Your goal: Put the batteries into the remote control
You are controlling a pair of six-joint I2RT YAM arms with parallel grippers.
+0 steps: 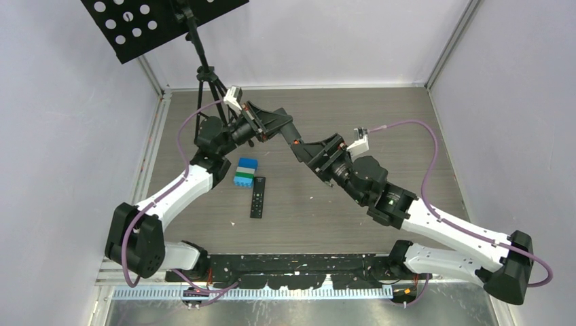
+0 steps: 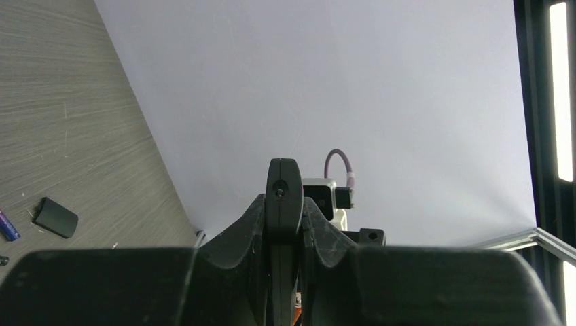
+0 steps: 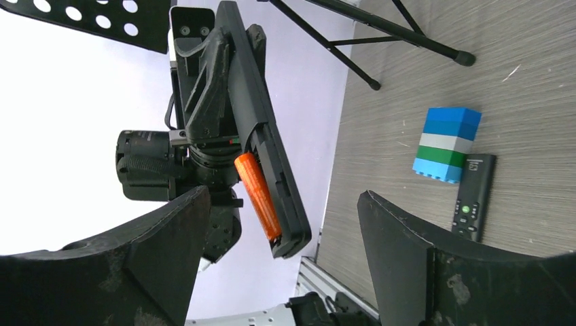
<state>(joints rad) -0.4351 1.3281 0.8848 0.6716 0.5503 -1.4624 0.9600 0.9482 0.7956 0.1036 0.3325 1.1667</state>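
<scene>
This is looking like a robotics lab, set up as a closed test cell. Plain white walls (image 1: 61, 136) are boxing in a grey table (image 1: 380, 115), with aluminium rails (image 1: 151, 75) running up the corners. A left arm (image 1: 180, 190) and a right arm (image 1: 445, 224) are sitting bolted to a black bar (image 1: 299, 261) at the near edge, with purple cables (image 1: 435, 151) looping off them. A black perforated plate (image 1: 136, 20) is standing on a tripod (image 1: 204, 68) at the back. A light strip (image 2: 561, 88) is glowing beside the frame.
</scene>
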